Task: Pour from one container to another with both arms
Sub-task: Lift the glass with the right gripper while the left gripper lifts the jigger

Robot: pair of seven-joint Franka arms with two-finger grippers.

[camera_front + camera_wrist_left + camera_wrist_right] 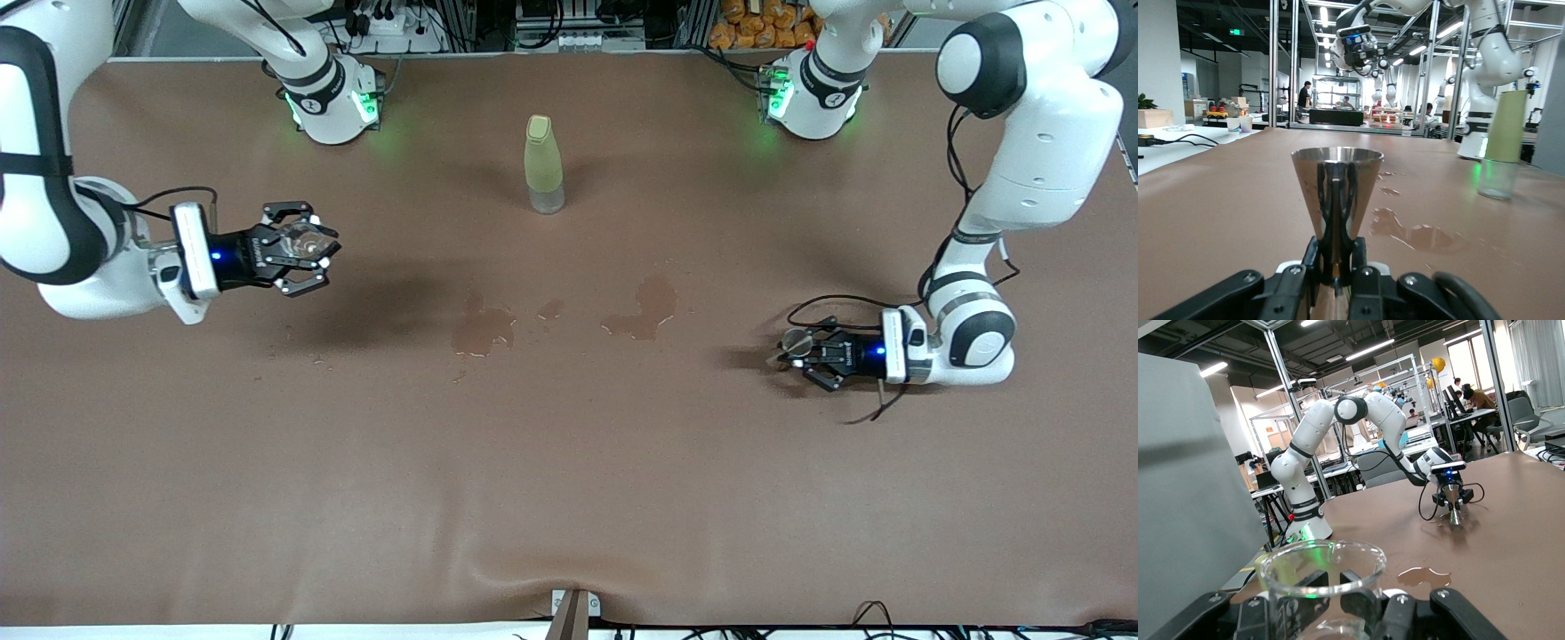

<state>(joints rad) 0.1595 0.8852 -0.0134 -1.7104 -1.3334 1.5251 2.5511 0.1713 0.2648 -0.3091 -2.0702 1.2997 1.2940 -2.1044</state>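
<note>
While each hand grips a cup, the bottle stands between.

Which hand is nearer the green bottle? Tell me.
Right. The right hand, shut on a clear glass, is up toward the right arm's end; the left hand, gripping a metal jigger, sits farther from the green bottle.

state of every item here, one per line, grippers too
left gripper: shut on the metal jigger, low by the table at the left arm's end
metal jigger: upright, held
right gripper: shut on the clear glass cup, up over the table at the right arm's end
clear glass cup: upright, held
green bottle: upright, capped, standing alone
table: wet, puddles near its middle
</note>
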